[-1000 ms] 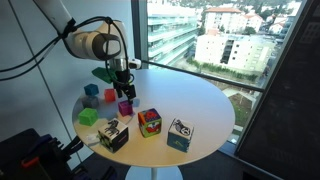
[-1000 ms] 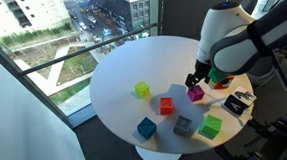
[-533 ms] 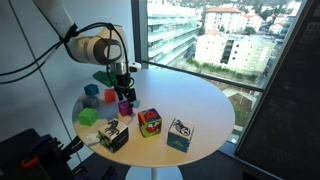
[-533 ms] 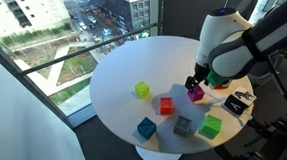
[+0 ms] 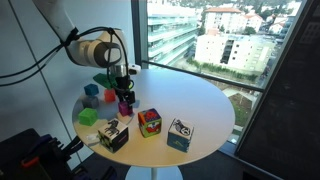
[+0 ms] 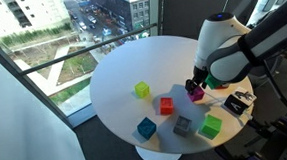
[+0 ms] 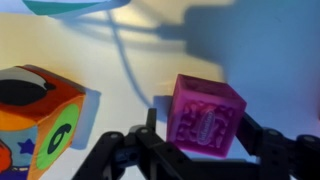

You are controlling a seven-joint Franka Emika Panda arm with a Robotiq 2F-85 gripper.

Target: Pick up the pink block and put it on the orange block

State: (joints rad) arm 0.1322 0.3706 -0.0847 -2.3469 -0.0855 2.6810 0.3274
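The pink block (image 7: 207,108) is a small magenta cube standing on the white round table (image 5: 190,95). It also shows in both exterior views (image 5: 125,108) (image 6: 195,92). My gripper (image 7: 198,122) is down over it, open, with one finger on each side. A small gap shows at the left finger. The gripper shows in both exterior views (image 5: 123,97) (image 6: 193,85). The orange block (image 6: 166,105) is a small orange-red cube on the table a short way from the pink one. It shows behind the gripper in an exterior view (image 5: 110,96).
Large patterned cubes stand close by (image 5: 149,122) (image 5: 113,134) (image 5: 180,133) (image 7: 40,120). Small cubes lie around: yellow-green (image 6: 141,89), blue (image 6: 146,127), grey (image 6: 182,125), green (image 6: 211,127). A green thing (image 5: 103,76) lies behind the gripper. Windows lie beyond the table edge.
The gripper has sunk slightly lower around the pink block. The blocks have not moved.
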